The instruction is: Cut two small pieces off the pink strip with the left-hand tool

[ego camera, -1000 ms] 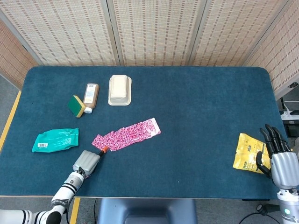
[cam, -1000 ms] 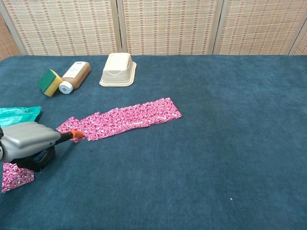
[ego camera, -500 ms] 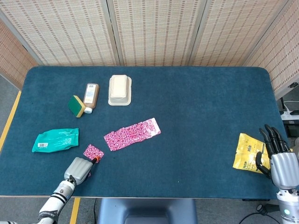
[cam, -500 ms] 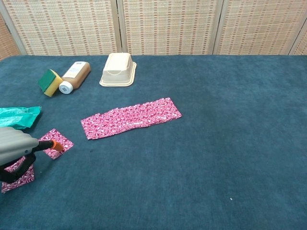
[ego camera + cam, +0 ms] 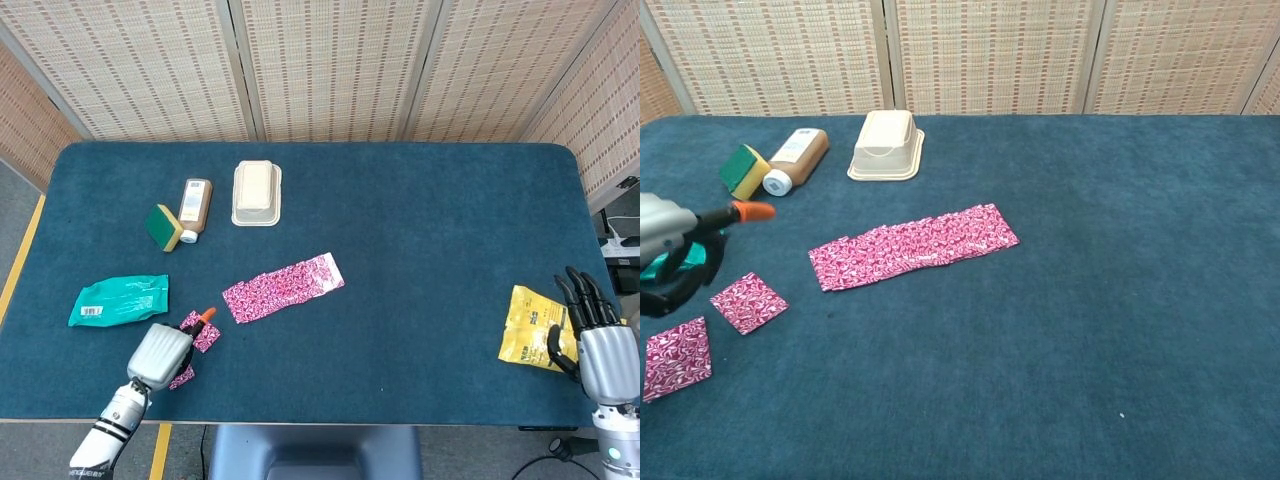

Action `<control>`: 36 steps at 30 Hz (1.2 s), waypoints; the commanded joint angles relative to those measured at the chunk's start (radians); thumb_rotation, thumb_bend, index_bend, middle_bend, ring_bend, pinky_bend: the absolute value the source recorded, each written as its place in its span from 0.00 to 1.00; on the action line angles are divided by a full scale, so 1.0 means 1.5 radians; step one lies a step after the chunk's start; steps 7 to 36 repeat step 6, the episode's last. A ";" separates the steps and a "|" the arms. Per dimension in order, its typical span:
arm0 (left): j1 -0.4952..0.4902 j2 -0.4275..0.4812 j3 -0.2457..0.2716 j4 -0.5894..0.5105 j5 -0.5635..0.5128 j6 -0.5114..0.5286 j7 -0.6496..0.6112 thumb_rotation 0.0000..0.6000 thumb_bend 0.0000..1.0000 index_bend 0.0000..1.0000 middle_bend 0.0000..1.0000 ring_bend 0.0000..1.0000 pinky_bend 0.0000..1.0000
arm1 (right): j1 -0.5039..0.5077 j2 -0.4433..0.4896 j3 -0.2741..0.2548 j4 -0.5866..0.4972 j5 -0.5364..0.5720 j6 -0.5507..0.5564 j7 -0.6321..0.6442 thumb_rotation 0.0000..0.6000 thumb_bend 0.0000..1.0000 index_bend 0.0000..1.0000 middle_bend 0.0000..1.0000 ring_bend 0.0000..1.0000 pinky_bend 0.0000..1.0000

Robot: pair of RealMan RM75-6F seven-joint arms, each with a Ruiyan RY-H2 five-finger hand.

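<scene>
- Left hand point(image 5: 160, 352) low at the near-left of the table point(image 5: 430, 240), with the cutting tool point(image 5: 700, 222); orange tip point(image 5: 752, 211) raised off the cloth and aimed toward the table's middle.
- From the chest view, dark fingers point(image 5: 675, 280) curled under the hand's grey palm; how tight that grasp is, hard to say, with most of the hand cut off at the frame edge.
- Pink strip point(image 5: 283, 288) flat on the blue cloth near the table's middle, slanted, its left end cut square, well apart from the tool tip.
- Two cut pink pieces off the strip: one square point(image 5: 748, 301) just left of the strip's cut end, a second point(image 5: 677, 357) nearer the front edge, both flat.
- Right hand point(image 5: 597, 340) at the far right edge, fingers apart and pointing up, nothing in its grasp, just beside the yellow packet point(image 5: 530, 325).
- Green pouch point(image 5: 120, 300) left of the pieces, partly behind the left hand in the chest view.
- At the back left: green-and-yellow sponge point(image 5: 163, 227), brown bottle point(image 5: 195, 208) lying beside it, cream container point(image 5: 256, 192) to the right.
</scene>
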 commanded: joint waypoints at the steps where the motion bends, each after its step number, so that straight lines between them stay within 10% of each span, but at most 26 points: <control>1: 0.074 0.028 0.013 0.083 0.122 0.117 -0.117 1.00 0.58 0.00 0.27 0.40 0.56 | -0.001 0.002 -0.001 -0.002 -0.001 0.000 0.000 1.00 0.61 0.00 0.00 0.00 0.21; 6: 0.125 0.063 0.041 0.135 0.131 0.125 -0.222 1.00 0.52 0.00 0.10 0.21 0.46 | -0.001 -0.004 -0.003 0.002 -0.004 0.001 -0.011 1.00 0.60 0.00 0.00 0.00 0.21; 36: 0.125 0.063 0.041 0.135 0.131 0.125 -0.222 1.00 0.52 0.00 0.10 0.21 0.46 | -0.001 -0.004 -0.003 0.002 -0.004 0.001 -0.011 1.00 0.60 0.00 0.00 0.00 0.21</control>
